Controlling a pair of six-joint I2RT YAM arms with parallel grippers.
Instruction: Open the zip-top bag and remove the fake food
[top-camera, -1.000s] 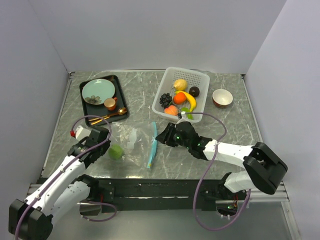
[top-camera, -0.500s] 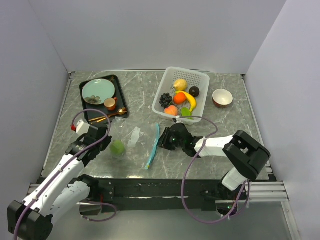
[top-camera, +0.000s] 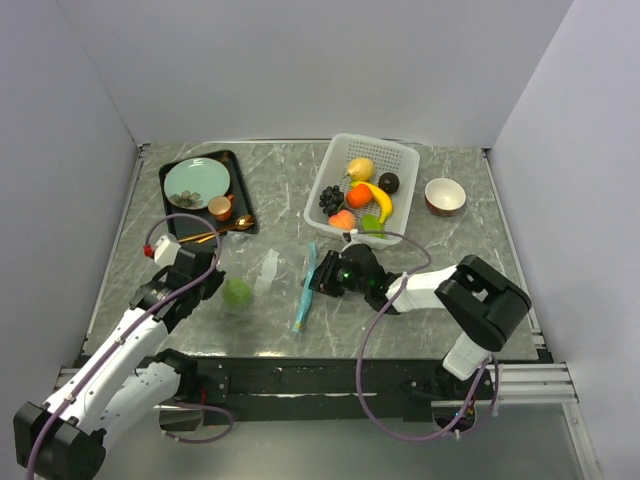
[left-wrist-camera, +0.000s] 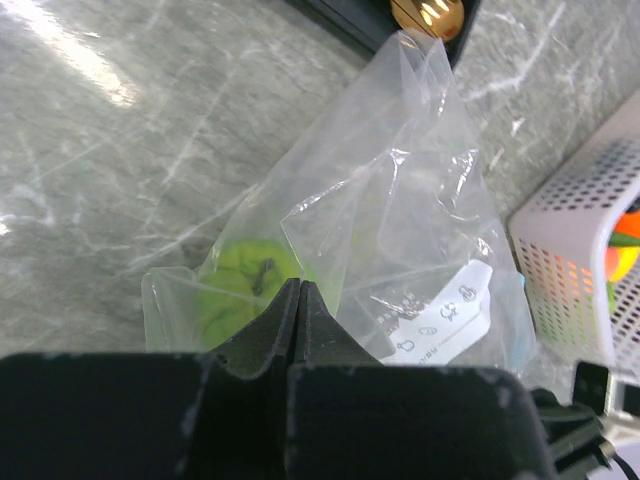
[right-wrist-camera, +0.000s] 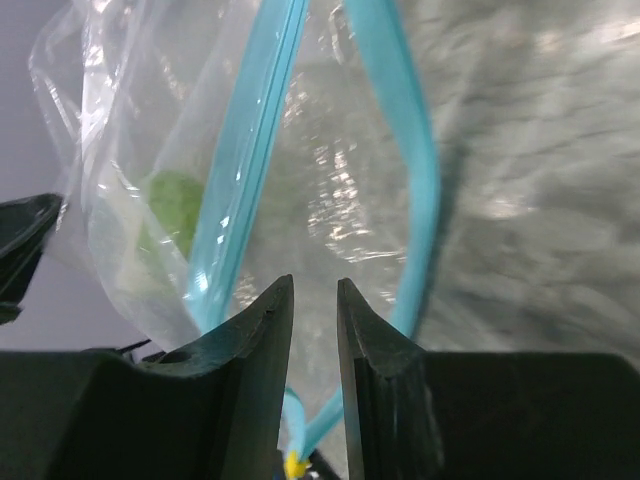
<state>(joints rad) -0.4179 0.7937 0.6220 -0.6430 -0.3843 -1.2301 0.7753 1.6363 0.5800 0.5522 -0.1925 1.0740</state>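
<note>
Zip-top bag: we see it (top-camera: 265, 277) between the 2 grippers, closed end held up off the table to the left and mouth to the right.
Zipper strip: the teal strip (top-camera: 304, 290) runs along the right end. In the right wrist view its 2 halves stand apart, so the mouth gapes.
Bell pepper: 1 green bell pepper sits inside the bag, near the closed end.
Left gripper: the left gripper (top-camera: 210, 285) has its jaws pressed together on the bag's closed edge, just beside the bell pepper.
Right gripper: the right gripper (top-camera: 320, 280) is at the zipper strip, jaws a narrow gap apart. We cannot tell whether they pinch any film.
Basket: the white basket (top-camera: 375, 138), beyond the right gripper, holds a lemon (top-camera: 360, 168), orange (top-camera: 358, 195), banana (top-camera: 381, 204), grapes (top-camera: 331, 200) and peach (top-camera: 342, 221).
</note>
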